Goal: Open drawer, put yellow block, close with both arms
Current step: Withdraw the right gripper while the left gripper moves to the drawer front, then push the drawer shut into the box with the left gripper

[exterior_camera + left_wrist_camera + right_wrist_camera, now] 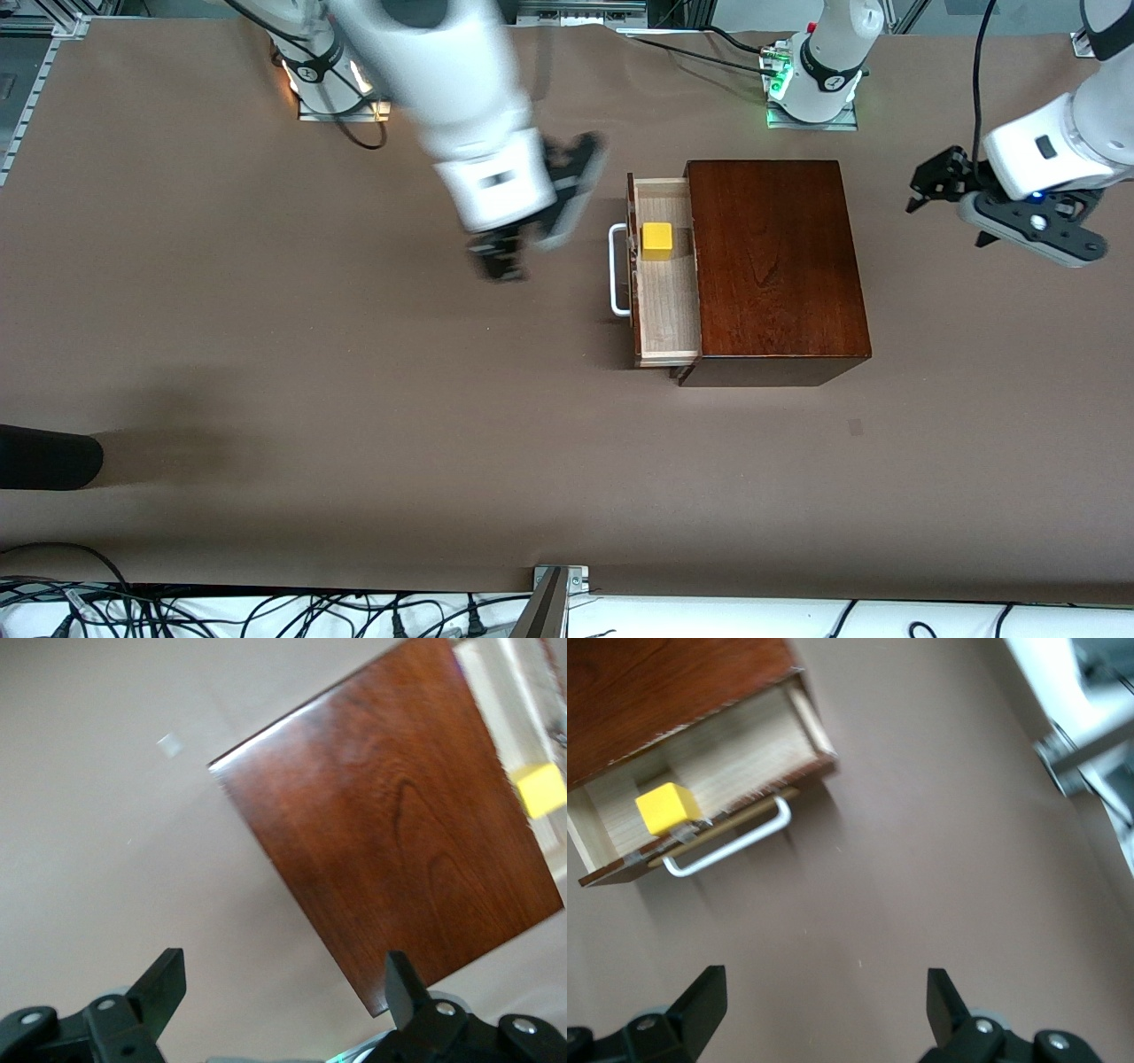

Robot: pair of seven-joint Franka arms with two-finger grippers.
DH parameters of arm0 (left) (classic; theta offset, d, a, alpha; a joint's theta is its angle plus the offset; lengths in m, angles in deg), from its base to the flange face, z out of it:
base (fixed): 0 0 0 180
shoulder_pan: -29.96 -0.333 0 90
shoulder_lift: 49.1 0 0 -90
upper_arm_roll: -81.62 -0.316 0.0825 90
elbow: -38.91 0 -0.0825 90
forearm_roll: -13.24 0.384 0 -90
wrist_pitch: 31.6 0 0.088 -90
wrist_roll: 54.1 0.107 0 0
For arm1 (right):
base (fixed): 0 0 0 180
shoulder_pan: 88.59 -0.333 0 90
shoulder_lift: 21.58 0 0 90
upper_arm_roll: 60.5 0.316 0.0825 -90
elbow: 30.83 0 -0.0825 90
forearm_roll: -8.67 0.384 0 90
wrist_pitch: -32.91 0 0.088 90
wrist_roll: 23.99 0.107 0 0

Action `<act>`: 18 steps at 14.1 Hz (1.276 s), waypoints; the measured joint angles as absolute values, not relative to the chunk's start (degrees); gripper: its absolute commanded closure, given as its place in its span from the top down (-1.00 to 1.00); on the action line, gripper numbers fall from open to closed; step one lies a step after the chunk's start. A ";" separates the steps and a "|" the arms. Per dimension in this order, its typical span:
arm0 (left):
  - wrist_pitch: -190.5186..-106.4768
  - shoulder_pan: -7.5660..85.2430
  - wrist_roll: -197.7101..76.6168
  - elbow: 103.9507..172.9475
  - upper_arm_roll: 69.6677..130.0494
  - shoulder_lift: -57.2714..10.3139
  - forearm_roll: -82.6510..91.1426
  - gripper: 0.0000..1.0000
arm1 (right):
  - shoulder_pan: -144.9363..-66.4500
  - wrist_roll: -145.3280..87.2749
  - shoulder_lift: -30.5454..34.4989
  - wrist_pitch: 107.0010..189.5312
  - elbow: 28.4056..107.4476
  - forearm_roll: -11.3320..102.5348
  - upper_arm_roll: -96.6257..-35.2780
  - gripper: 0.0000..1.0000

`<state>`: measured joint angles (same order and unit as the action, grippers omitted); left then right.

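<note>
The drawer [666, 306] stands pulled out of the dark mahogany box [772, 266], its white handle [617, 270] toward the right arm's end. The yellow block [657, 240] lies in the drawer, close to its front panel. It also shows in the right wrist view [667, 808] and in the left wrist view [541, 788]. My right gripper [498, 259] is open and empty over the bare table in front of the drawer, apart from the handle [735, 844]. My left gripper [926, 188] is open and empty over the table beside the box [399, 842], toward the left arm's end.
The brown table [354, 425] spreads wide around the box. A dark rounded object [44, 456] lies at the table's edge toward the right arm's end. Cables [266, 611] run along the edge nearest the front camera. The arms' bases [811, 89] stand along the table's farthest edge.
</note>
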<state>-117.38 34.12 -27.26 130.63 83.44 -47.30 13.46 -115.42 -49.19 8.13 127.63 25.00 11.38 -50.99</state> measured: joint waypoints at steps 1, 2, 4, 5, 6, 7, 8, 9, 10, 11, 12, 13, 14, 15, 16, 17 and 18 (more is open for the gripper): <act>-117.28 34.64 -23.80 130.63 83.82 -47.19 13.24 1.00 | -111.39 -49.98 6.99 125.86 24.98 12.89 -51.02 1.00; -117.21 35.43 -20.40 130.63 84.13 -47.03 13.12 1.00 | -107.91 -50.63 5.66 124.40 25.05 13.52 -50.98 1.00; -116.40 38.29 -15.96 130.65 84.58 -46.51 11.96 1.00 | -102.42 -50.74 1.07 121.98 27.50 13.83 -51.02 1.00; -114.85 39.97 -15.31 130.69 84.74 -45.91 10.10 1.00 | -99.99 -50.63 -2.04 121.40 30.47 13.86 -51.00 1.00; -112.84 41.50 -15.27 130.73 84.85 -44.98 7.15 1.00 | -97.35 -50.32 -5.45 121.03 34.17 13.85 -51.02 1.00; -111.29 42.79 -15.22 130.78 84.92 -43.66 3.71 1.00 | -94.63 -49.68 -8.85 120.83 38.11 13.84 -51.04 1.00; -110.92 44.13 -15.08 130.73 84.98 -42.10 0.74 1.00 | -91.99 -48.65 -12.18 120.77 42.22 13.84 -51.07 1.00; -110.94 45.80 -14.87 130.26 85.03 -40.27 -0.99 1.00 | -89.90 -47.21 -15.27 120.77 46.29 13.73 -51.25 1.00; -110.96 47.71 -14.60 129.02 85.07 -37.97 -1.71 1.00 | -88.88 -45.66 -17.89 120.80 49.87 13.37 -51.93 1.00; -111.01 49.96 -14.36 127.03 85.11 -35.17 -1.80 1.00 | -88.56 -44.16 -19.94 120.93 52.73 12.75 -52.81 1.00; -111.22 52.12 -14.17 124.98 85.17 -32.50 -1.80 1.00 | -88.53 -43.02 -21.16 121.29 54.56 12.10 -53.54 1.00; -111.95 54.26 -13.64 122.93 85.23 -29.87 -1.81 1.00 | -88.52 -41.66 -21.73 121.64 55.66 11.51 -54.10 1.00; -113.76 56.35 -12.52 120.97 85.29 -27.30 -1.81 1.00 | -88.52 -40.26 -21.88 121.89 56.30 11.10 -54.51 1.00; -116.37 58.47 -11.21 119.07 85.31 -24.84 -1.81 1.00 | -88.51 -38.77 -21.81 122.03 56.74 10.96 -54.75 1.00; -119.60 60.46 -9.92 117.60 85.30 -22.65 -1.66 1.00 | -88.51 -37.22 -21.69 122.22 57.04 10.63 -54.82 1.00; -123.16 62.13 -8.43 116.70 85.28 -20.87 -1.46 1.00 | -88.51 -36.12 -21.50 122.40 57.09 9.86 -54.82 1.00; -126.51 63.49 -6.45 116.25 85.25 -19.38 -1.28 1.00 | -88.51 -35.52 -21.30 122.52 57.09 9.25 -54.83 1.00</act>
<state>-126.51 63.49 -6.45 116.25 85.25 -19.38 -1.28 -88.51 -35.52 -21.30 122.52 57.09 9.25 -54.83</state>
